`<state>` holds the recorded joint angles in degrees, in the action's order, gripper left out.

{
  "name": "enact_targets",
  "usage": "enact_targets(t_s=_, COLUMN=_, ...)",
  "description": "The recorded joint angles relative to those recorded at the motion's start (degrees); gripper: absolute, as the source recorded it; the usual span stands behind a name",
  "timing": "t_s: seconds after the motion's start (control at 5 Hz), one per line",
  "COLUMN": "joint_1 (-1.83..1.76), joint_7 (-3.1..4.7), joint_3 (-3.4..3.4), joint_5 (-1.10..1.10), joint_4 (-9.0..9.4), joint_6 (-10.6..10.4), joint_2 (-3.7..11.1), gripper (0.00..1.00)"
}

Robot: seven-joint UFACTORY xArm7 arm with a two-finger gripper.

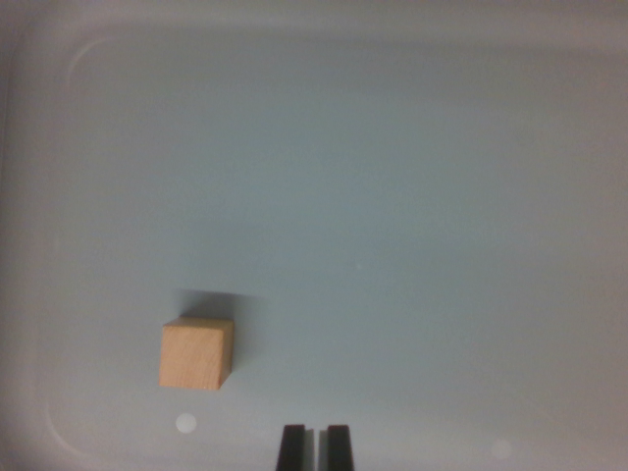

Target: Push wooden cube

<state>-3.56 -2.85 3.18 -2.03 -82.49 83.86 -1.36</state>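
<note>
Cube first: the wooden cube [197, 353] sits low in the wrist view's left half, flat on the pale tray [412, 196], with its shadow falling up and to the right. My gripper [315, 446] pokes in at the bottom edge, fingers pressed nearly together with only a thin slit between them, pinching nothing. It lies to the right of the cube and apart from it, so no contact yet. I judge the push has not begun. To do it well I would keep the fingers together as one blunt pusher, drop low enough to meet the cube's side rather than ride over its top, and line up square with the middle of the near face. An off-centre touch would likely spin the block instead of sliding it. There is open tray above and to the right, while the left rim is near, so I would push away from that rim.
</note>
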Motion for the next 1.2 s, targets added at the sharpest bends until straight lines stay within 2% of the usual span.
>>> enact_targets(t_s=0.2, joint_1=0.00, joint_7=0.00, joint_3=0.00, joint_5=0.00, joint_4=0.00, joint_6=0.0, joint_2=0.00, gripper=0.00)
enact_targets(t_s=0.4, joint_1=-0.34, joint_7=-1.01, joint_3=0.44, joint_5=0.12, joint_4=2.00, joint_6=-2.1, joint_2=0.30, gripper=0.00)
enact_targets(t_s=0.6, joint_1=-0.34, joint_7=-1.01, joint_3=0.44, joint_5=0.12, joint_4=2.00, joint_6=-2.1, joint_2=0.30, gripper=0.00)
enact_targets(t_s=0.8, joint_1=-0.70, joint_7=-2.10, joint_3=0.92, joint_5=0.26, joint_4=4.14, joint_6=-4.4, joint_2=0.62, gripper=0.00)
enact_targets(t_s=1.0, joint_1=-0.70, joint_7=-2.10, joint_3=0.92, joint_5=0.26, joint_4=4.14, joint_6=-4.4, joint_2=0.62, gripper=0.00)
enact_targets(t_s=1.2, joint_1=-1.06, joint_7=-3.20, joint_3=1.40, joint_5=0.39, joint_4=6.31, joint_6=-6.7, joint_2=0.94, gripper=0.00)
